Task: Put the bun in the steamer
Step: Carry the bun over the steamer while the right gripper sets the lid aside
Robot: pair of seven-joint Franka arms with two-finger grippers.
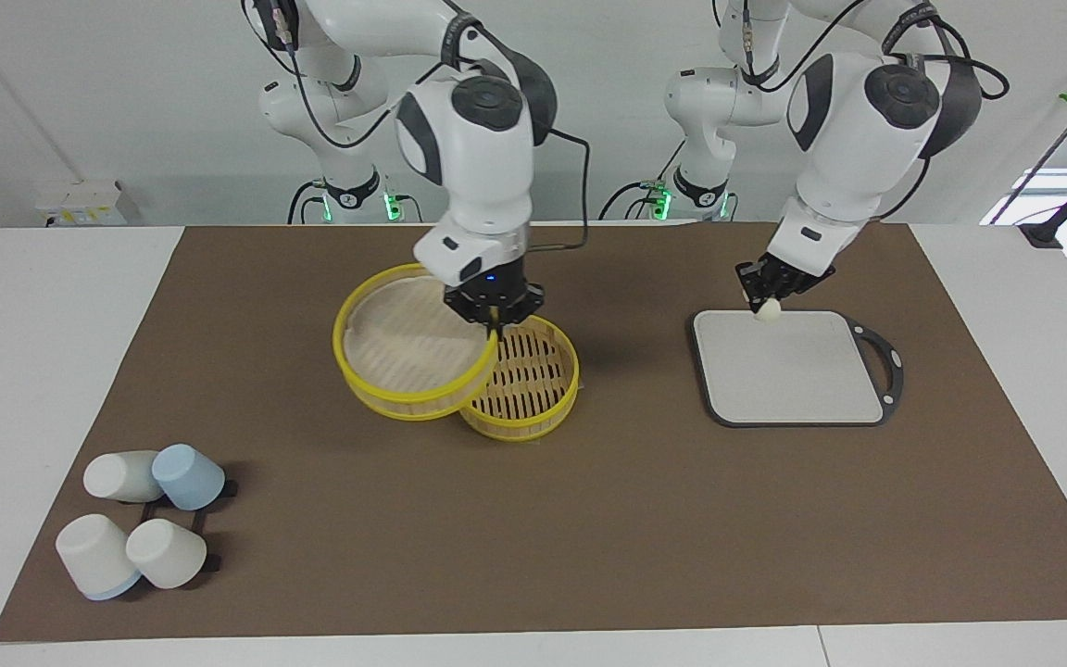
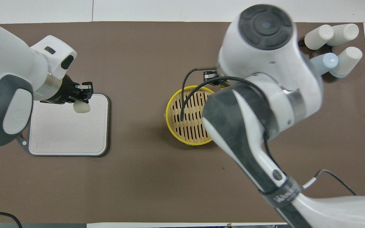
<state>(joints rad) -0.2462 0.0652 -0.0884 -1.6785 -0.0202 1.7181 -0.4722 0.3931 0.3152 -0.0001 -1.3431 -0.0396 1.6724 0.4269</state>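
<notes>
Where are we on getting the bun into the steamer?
Done: the lid is off the steamer, raised in the right hand, so the slatted floor is bare. The bun is off the grey board, gripped by the left hand above the board. Left: carry the bun over the steamer, lower it in and release. Nothing lies in the basket yet.

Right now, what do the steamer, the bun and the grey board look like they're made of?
Steamer: probably bamboo or light wood, matt tan slatted floor, glossy yellow rims; its lid matches.
Bun: soft-looking cream-white dough, or a foam or plastic stand-in, matt and smooth.
Board: likely plastic, pale speckled matt face with a dark rubbery-looking rim and handle loop.
</notes>
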